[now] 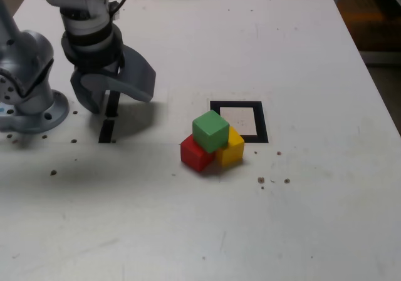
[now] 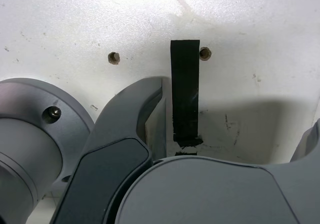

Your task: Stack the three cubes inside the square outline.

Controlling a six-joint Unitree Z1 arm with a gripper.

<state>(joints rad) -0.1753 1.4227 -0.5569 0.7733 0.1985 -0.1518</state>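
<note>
Three small solid-coloured cubes, green (image 1: 210, 131) resting atop red (image 1: 196, 154) and yellow (image 1: 230, 148), clustered just outside the black tape square outline (image 1: 239, 121) mid-surface, unstacked within it; grey gripper (image 1: 113, 88) jaws spread, empty, well apart near the base.

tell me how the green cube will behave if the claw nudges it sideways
The green cube sits tilted across the red cube and yellow cube, so it would probably slide or tumble off. Flat faces suggest it won't roll far. It looks rigid.
</note>
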